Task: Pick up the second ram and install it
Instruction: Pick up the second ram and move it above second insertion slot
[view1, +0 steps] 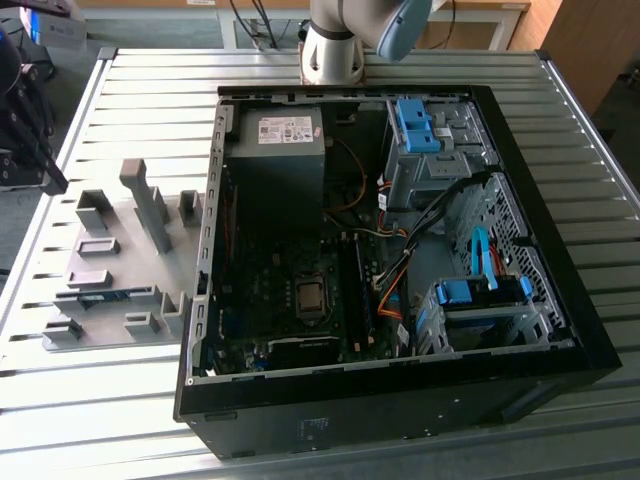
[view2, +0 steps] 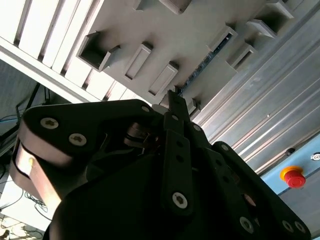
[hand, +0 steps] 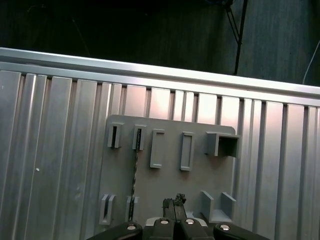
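Observation:
The second ram (hand: 134, 175) is a thin blue-green stick standing on edge in slotted grey blocks on the grey holder plate (hand: 170, 182). In the exterior view the ram (view1: 100, 297) lies at the plate's near left, left of the open computer case (view1: 400, 405). My gripper (hand: 173, 201) hovers high above the plate, its black fingertips closed together with nothing between them, well apart from the stick. In the second wrist view the gripper (view2: 175, 97) points toward the ram (view2: 207, 62). Dark memory slots (view1: 352, 290) run beside the processor socket (view1: 310, 297).
The case holds a power supply (view1: 285, 135), blue drive-bay latches (view1: 418, 125), orange and black cables (view1: 395, 285). Tall grey blocks (view1: 150, 200) rise from the holder plate. The slatted aluminium table (hand: 50, 150) ends at a rail. A red stop button (view2: 293, 176) sits beyond the table.

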